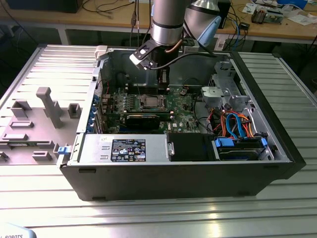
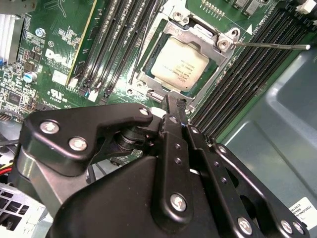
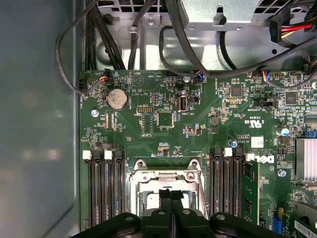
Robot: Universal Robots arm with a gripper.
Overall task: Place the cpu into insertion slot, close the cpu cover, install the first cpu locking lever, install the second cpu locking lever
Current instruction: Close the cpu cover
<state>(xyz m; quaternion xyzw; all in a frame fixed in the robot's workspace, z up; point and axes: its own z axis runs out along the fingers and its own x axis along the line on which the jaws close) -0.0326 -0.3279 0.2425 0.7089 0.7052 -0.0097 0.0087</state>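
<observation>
Jaws pressed together, nothing held, hanging just above the cpu cover (image 2: 218, 37). Cpu (image 2: 179, 63) seated in insertion slot (image 1: 150, 102), cover down; one locking lever (image 2: 270, 46) juts sideways.

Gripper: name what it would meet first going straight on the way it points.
Most likely the cpu cover, near its edge around the cpu: the gripper, fingers shut, aims there in the second wrist view. Depth is unclear; it might be the cpu itself.
</observation>
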